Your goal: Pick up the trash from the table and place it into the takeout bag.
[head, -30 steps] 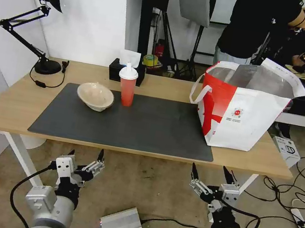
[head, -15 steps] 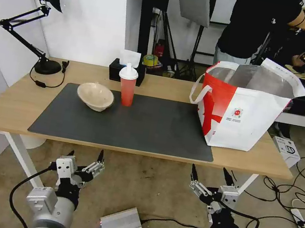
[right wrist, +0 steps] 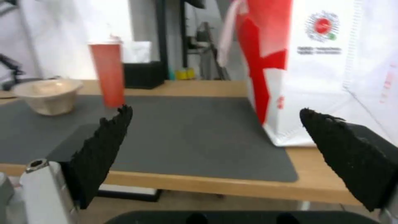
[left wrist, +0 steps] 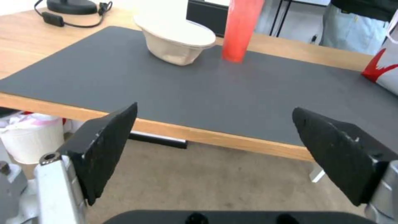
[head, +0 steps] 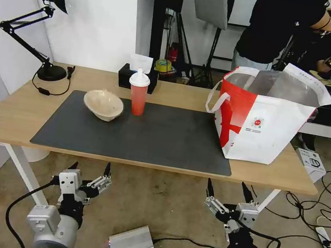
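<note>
- Left gripper (head: 89, 167), lower left of the head view, below the near table edge: fingers spread wide, nothing between them; slightly lower and further left than a second ago.
- Right gripper (head: 228, 187), lower right of the same view, also under the table edge: fingers spread apart, empty; shifted only a touch downward since the earlier frame.
- Same spread seen from the left wrist, black fingers (left wrist: 110, 146) at either side, grey mat (left wrist: 215, 93) between them farther off.
- Beige bowl (head: 103, 104) on the mat's upper left part, tilted, unmoved from before.
- Red cup (head: 138, 92) with white domed lid just right of the bowl, upright at the mat's far edge, unchanged.
- Takeout bag (head: 264, 120) at right of centre, standing open on the table (head: 9, 113), one corner over the mat's right edge, silver lining visible, white handle hanging at its left side; same place as earlier.
- Round red logo (right wrist: 322, 25) on the bag's white face with small lines of print beneath, too small to read.
- Black tissue box (head: 133, 76) behind the cup; black desk lamp (head: 42, 25) at upper left.
</note>
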You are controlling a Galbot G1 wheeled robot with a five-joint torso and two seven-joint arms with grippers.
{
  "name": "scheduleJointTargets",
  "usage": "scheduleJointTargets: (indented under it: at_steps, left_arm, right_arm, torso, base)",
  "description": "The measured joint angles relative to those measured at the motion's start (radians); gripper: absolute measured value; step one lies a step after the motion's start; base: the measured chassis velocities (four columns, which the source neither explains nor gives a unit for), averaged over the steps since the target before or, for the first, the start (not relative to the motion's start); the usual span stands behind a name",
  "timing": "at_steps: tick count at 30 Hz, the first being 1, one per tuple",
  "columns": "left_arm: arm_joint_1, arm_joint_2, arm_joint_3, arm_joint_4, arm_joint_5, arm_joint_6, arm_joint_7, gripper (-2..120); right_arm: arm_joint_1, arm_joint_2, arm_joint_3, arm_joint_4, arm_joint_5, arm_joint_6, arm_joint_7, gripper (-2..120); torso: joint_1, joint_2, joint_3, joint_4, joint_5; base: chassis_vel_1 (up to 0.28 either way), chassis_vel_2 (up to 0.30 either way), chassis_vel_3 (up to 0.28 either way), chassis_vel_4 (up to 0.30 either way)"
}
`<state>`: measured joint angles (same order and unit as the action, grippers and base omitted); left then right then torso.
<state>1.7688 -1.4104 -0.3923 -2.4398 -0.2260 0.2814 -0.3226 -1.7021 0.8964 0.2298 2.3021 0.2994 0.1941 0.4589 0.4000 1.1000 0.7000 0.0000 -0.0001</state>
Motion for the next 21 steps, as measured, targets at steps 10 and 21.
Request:
scheduleJointTargets:
  at_steps: [10, 21]
  left_arm:
    - [-0.009, 0.008, 0.0, 0.006, -0.001, -0.009, 0.0, 100]
    - [-0.001, 0.009, -0.019, -0.009, -0.005, -0.031, 0.014, 100]
  right_arm:
    - [0.022, -0.078, 0.052, 0.022, 0.12, 0.056, -0.247, 100]
    - [0.185, -0.172, 0.013, 0.013, 0.304, 0.011, -0.336, 100]
  torso:
    - [0.0, 0.0, 0.0, 0.0001, 0.0001]
    - [0.0, 0.0, 0.0, -0.0001, 0.0002]
  base:
    - [0.0, 0.0, 0.0, 0.0]
    - [0.0, 0.0, 0.0, 0.0]
